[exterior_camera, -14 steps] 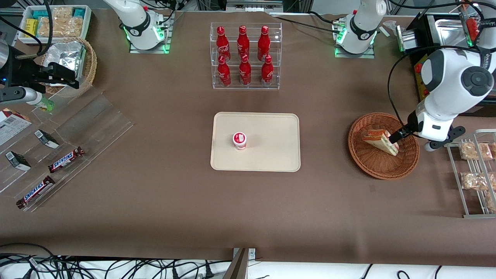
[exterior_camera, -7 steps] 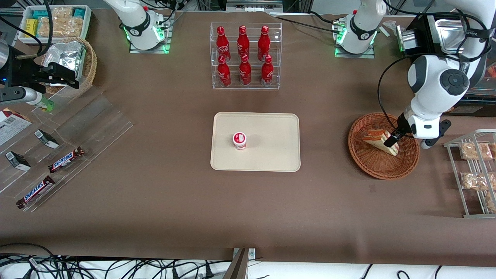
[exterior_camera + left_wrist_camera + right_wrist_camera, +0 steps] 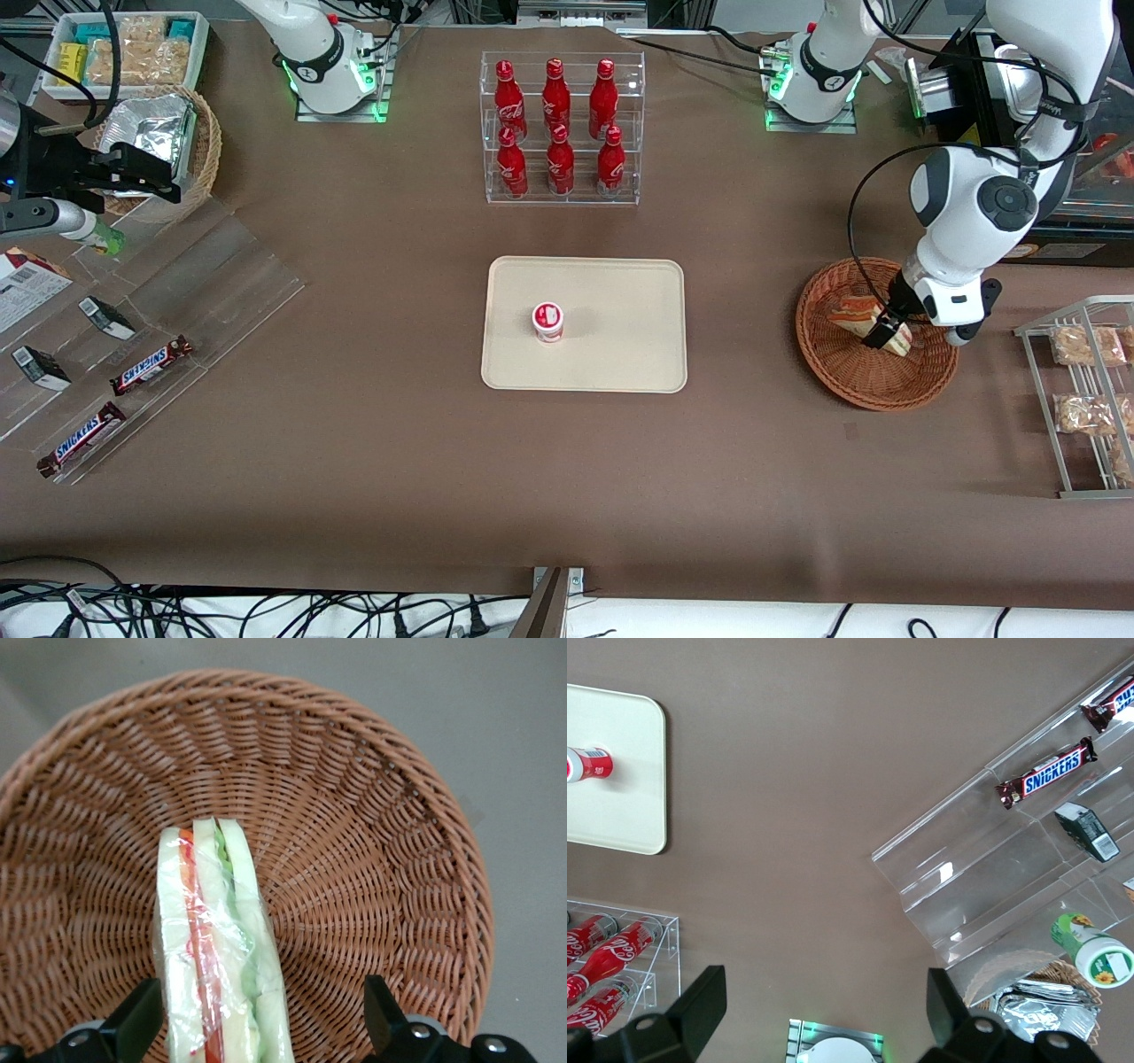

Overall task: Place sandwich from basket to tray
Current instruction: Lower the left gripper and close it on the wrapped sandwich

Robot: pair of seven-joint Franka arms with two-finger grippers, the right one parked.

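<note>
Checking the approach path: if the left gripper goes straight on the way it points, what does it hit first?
Most likely the sandwich: the open gripper straddles it in the basket, one finger close beside it. The gap to it is unclear.

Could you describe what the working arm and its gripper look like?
The arm is glossy white with rounded dark grey joint caps; a black cable loops from it toward the wrist. Its gripper, over the basket, has black, wedge-shaped fingers.

"snickers" on chocolate bars (image 3: 1046, 773)
</note>
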